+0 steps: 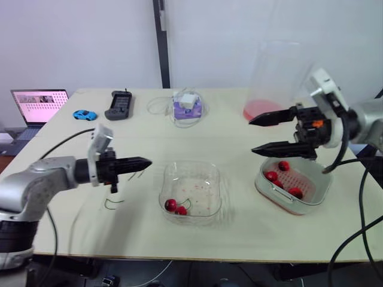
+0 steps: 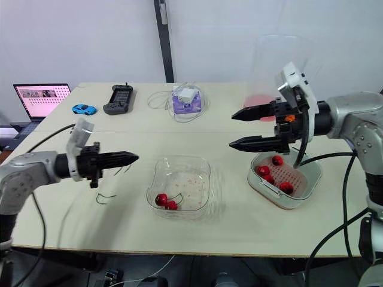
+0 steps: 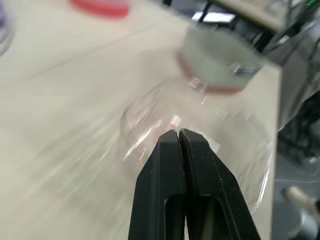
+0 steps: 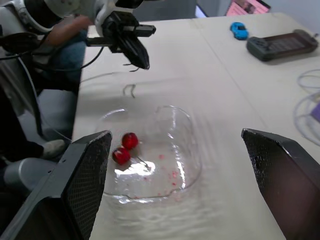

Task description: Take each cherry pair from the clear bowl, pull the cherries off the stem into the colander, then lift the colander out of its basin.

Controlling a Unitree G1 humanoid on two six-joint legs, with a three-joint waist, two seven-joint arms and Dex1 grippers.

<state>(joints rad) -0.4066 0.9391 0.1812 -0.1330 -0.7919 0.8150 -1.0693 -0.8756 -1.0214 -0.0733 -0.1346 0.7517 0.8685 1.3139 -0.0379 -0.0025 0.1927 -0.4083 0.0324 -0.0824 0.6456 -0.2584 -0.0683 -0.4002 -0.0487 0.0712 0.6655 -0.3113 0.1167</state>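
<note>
Pale tabletop (image 1: pixel 179 239) against a white wall, laptop (image 1: pixel 39 106) open at upper left of frame, blue toy car (image 1: pixel 84 114) and handheld game console (image 1: pixel 119 104) just beside it.

Low in the centre: clear bowl (image 1: pixel 206 173), one cherry pair (image 1: pixel 175 206) tucked into its lower-left corner, red specks across the bottom. At right of frame: colander (image 1: pixel 297 179) seated in its basin (image 1: pixel 311 206), four loose cherries (image 1: pixel 283 165) visible inside.

Right gripper (image 1: pixel 254 136) hanging just above the colander's left edge, fingers spread wide, empty. Over at left of frame, left gripper (image 1: pixel 143 162) level above the table, short of the bowl, fingers clenched flat together, nothing visible between them in the wrist view. Bare stem (image 1: pixel 112 204) lying on the table below it.

Looks like a gap between cycles: cherries in the colander, one pair to go.

Next up, probably: open a gripper, swing over the bowl, dip into that lower-left corner and pinch the stem or one cherry without shoving the light bowl. Then bring the other gripper in, carry across to the right, pull apart over the colander, drop both cherries. Only after that, lift the colander out of the basin. Tricky bit, likely: slick bowl wall crowding the cherries.
</note>
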